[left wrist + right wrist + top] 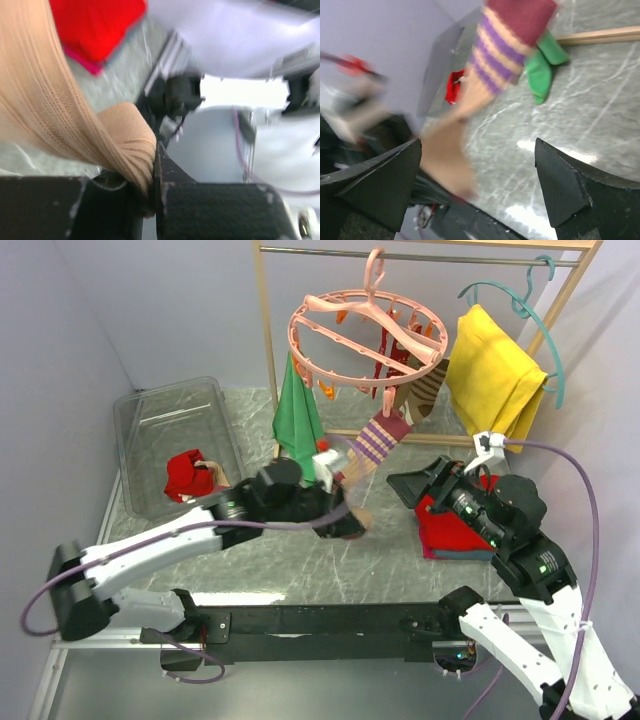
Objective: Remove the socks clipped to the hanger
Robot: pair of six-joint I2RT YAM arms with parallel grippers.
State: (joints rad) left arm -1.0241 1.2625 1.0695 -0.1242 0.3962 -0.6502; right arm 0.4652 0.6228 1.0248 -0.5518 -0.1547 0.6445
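The salmon-pink hanger hangs from the rail at the back, with red socks and a tan sock clipped under it. A tan sock with a purple-striped cuff stretches down from the hanger to my left gripper, which is shut on its foot. The left wrist view shows that tan sock pinched between the jaws. My right gripper is open and empty, to the right of the sock. The right wrist view shows the striped sock blurred, between and beyond its fingers.
A clear plastic bin at the left holds red socks. A green cloth hangs on the salmon-pink hanger. A yellow cloth hangs on a teal hanger. A folded red cloth lies under the right arm.
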